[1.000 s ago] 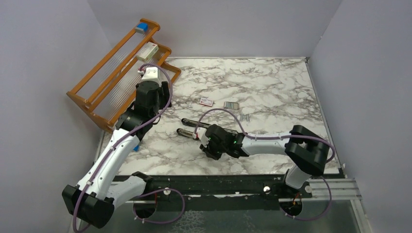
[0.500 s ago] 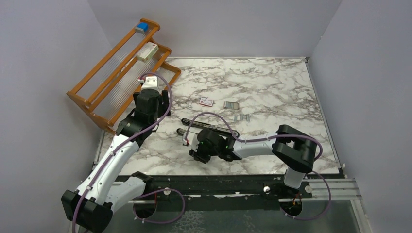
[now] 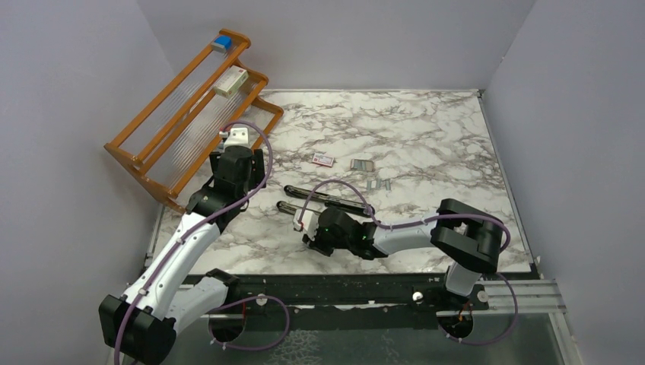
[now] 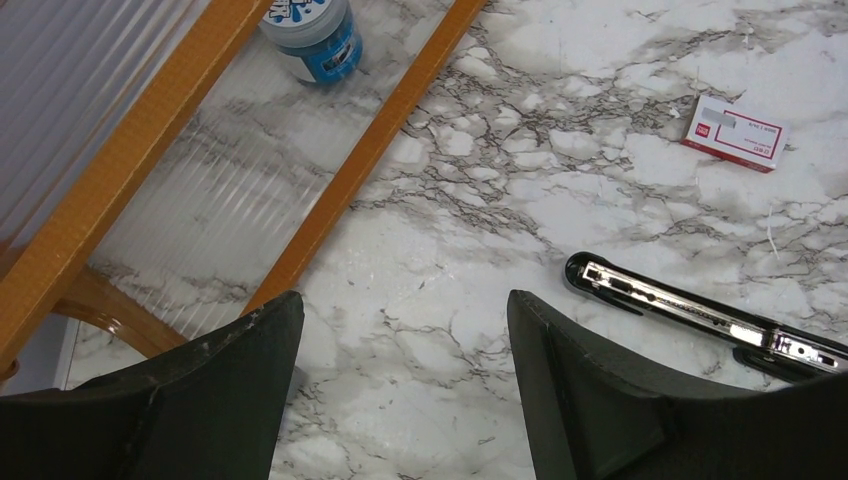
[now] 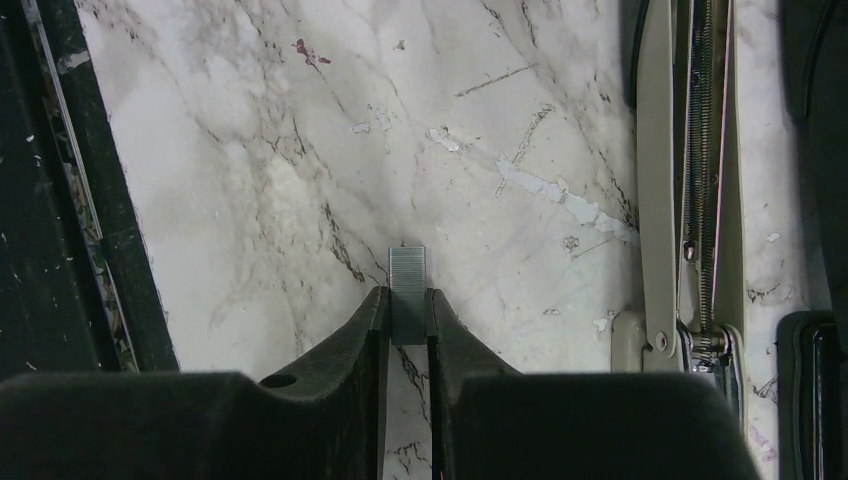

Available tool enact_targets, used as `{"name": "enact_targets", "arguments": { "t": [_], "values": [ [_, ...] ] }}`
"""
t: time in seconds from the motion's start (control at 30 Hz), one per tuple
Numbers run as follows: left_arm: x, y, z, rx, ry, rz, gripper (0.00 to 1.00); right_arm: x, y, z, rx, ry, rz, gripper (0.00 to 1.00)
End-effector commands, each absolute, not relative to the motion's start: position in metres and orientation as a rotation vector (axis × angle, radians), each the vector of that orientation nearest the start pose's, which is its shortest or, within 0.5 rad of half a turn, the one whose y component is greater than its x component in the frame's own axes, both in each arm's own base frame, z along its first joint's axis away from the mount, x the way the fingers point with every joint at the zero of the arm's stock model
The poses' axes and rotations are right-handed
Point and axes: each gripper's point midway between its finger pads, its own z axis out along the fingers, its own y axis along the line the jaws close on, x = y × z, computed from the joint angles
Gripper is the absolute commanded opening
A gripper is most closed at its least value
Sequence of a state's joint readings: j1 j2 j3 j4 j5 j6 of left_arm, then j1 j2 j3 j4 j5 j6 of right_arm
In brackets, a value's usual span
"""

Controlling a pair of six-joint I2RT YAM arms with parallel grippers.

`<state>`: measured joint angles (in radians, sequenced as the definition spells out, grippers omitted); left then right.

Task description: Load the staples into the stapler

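Here, your right tool is clamping a strip of staples near the opened stapler lying on the table; your left tool is hovering, spread apart.

Right gripper: jaw gap filled by staples; bare table ahead; opened stapler close right, seemingly clear. Left gripper: open marble between and ahead; rack bars left.
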<state>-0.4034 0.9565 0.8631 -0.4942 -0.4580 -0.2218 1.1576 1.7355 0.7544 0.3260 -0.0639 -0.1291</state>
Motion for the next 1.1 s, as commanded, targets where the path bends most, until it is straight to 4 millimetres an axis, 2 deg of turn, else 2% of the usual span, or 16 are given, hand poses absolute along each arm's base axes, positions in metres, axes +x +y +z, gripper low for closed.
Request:
{"name": "enact_targets", "arguments": {
  "t": [0.0, 0.3, 0.5, 0.6, 0.7, 0.8, 0.9, 1.0, 1.07],
  "values": [
    [0.297, -0.046, 0.201, -0.084, 2.064, 0.144, 0.78, 0.159, 0.363, -0.018, -1.515, 1.932, 0.512, 0.17],
    [0.296, -0.046, 0.198, -0.094, 2.056, 0.142, 0.78, 0.168, 0.430, 0.014, -1.518, 1.779, 0.679, 0.16],
    [0.297, -0.047, 0.197, -0.093, 2.058, 0.135, 0.78, 0.174, 0.444, 0.008, -1.533, 1.761, 0.675, 0.18],
    [0.298, -0.047, 0.196, -0.091, 2.061, 0.137, 0.78, 0.173, 0.442, 0.005, -1.535, 1.773, 0.668, 0.31],
    [0.299, -0.048, 0.195, -0.084, 2.066, 0.137, 0.78, 0.174, 0.439, 0.018, -1.481, 1.768, 0.683, 0.41],
    [0.300, -0.049, 0.194, -0.078, 2.069, 0.138, 0.78, 0.177, 0.435, 0.036, -1.432, 1.755, 0.677, 0.44],
    [0.301, -0.049, 0.194, -0.077, 2.070, 0.138, 0.81, 0.182, 0.430, 0.066, -1.346, 1.729, 0.683, 0.44],
    [0.300, -0.049, 0.195, -0.078, 2.065, 0.136, 0.84, 0.196, 0.408, 0.093, -1.203, 1.749, 0.669, 0.44],
    [0.300, -0.050, 0.195, -0.077, 2.064, 0.127, 0.86, 0.218, 0.382, 0.110, -1.047, 1.793, 0.597, 0.45]
  ]
}}
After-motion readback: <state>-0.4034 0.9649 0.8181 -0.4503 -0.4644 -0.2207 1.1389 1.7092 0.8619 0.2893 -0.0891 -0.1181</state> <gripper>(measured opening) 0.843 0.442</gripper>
